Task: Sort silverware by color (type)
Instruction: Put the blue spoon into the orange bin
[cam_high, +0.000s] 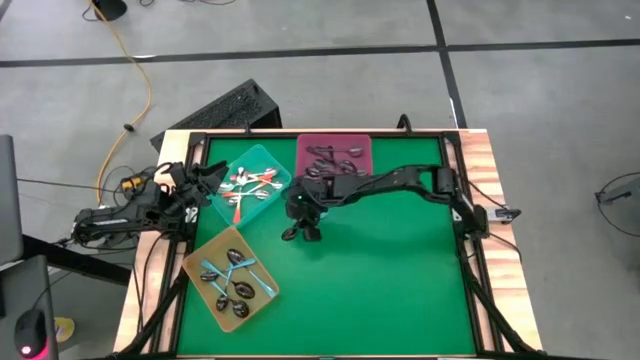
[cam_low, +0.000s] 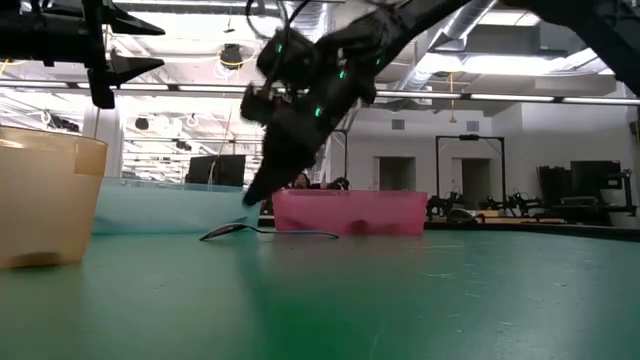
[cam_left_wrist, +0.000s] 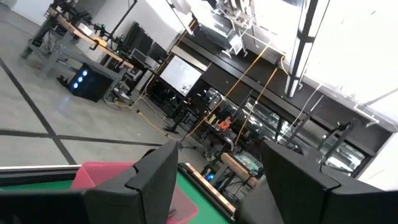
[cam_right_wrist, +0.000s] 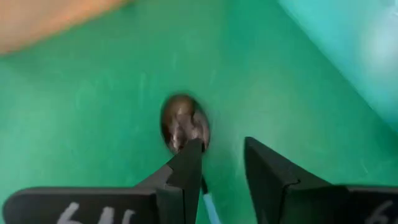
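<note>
A spoon with a shiny bowl (cam_right_wrist: 185, 122) and a light blue handle (cam_right_wrist: 209, 208) lies flat on the green table (cam_high: 400, 270), also seen in the low view as the spoon (cam_low: 262, 232). My right gripper (cam_right_wrist: 221, 155) slants down over it, open, its fingertips (cam_low: 252, 196) just above the spoon where bowl meets handle. In the high view the right gripper (cam_high: 301, 232) partly hides the spoon. My left gripper (cam_left_wrist: 214, 168) waits open at the table's left edge (cam_high: 203, 180), pointing across the table.
A teal tray (cam_high: 262, 160) with orange-red-handled spoons and a pink tray (cam_high: 303, 150) with dark spoons stand at the far side. A yellow tray (cam_high: 196, 257) with blue-handled spoons sits near left. The table's right half is bare green.
</note>
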